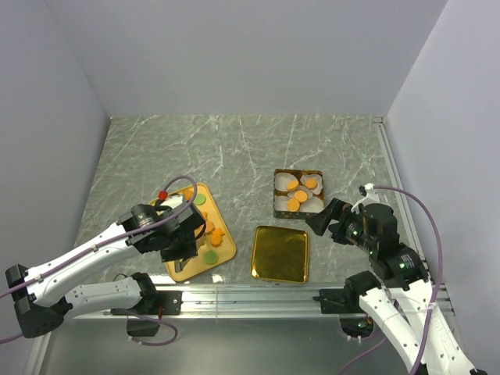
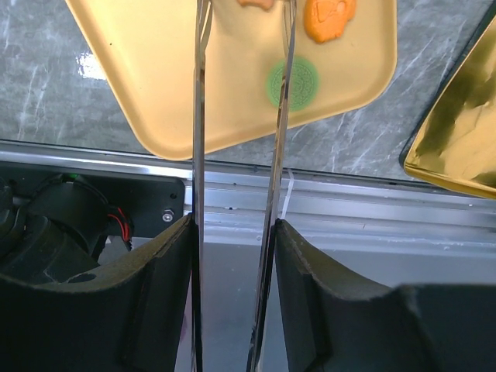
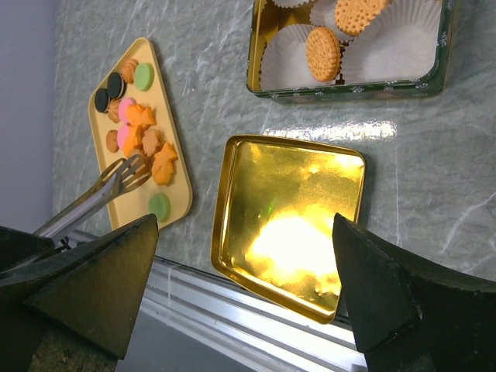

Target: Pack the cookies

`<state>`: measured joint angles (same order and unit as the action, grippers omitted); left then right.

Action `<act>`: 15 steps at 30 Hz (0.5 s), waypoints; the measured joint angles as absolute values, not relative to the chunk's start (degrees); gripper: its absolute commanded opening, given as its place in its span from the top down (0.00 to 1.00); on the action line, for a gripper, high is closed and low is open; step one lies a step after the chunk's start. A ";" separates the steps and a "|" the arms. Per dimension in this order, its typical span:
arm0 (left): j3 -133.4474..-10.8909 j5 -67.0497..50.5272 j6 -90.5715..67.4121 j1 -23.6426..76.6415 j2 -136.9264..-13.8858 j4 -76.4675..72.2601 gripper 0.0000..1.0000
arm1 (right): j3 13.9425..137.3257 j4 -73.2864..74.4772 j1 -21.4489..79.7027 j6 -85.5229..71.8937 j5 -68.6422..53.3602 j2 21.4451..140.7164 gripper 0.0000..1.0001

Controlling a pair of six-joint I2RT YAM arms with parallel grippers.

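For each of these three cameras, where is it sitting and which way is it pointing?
Top external: above and behind the bases, looking down on the table; left arm and right arm show.
Left wrist: on the left arm, looking along the tongs at the yellow tray; left gripper gripping them shows.
Right wrist: on the right arm, facing the gold lid, tin and tray; open right gripper frames it.
Shared: both wrist views show the tray, gold lid and one green cookie.

Your left gripper (image 2: 232, 226) is squeezed partway shut on the tongs (image 3: 108, 186), which stick out straight ahead of it. Your right gripper (image 3: 244, 225) is wide open, holding nothing.
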<state>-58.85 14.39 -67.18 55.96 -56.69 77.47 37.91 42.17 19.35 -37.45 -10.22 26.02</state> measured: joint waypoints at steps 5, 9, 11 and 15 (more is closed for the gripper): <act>-58.28 14.37 -67.24 55.96 -56.53 77.45 0.51 | 37.91 42.17 19.35 -37.45 -10.24 26.02 0.00; -58.28 14.39 -67.20 55.96 -56.95 77.41 0.52 | 37.91 42.17 19.35 -37.50 -10.39 26.02 0.00; -58.28 14.39 -67.20 55.96 -57.49 77.41 0.52 | 37.91 42.17 19.35 -37.56 -10.46 26.02 0.00; -58.28 14.33 -67.13 55.96 -58.70 77.43 0.52 | 37.91 42.17 19.35 -37.65 -10.48 26.02 0.00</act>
<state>-58.28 14.33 -67.13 55.96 -58.70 77.43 37.91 42.17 19.35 -37.65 -10.48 26.02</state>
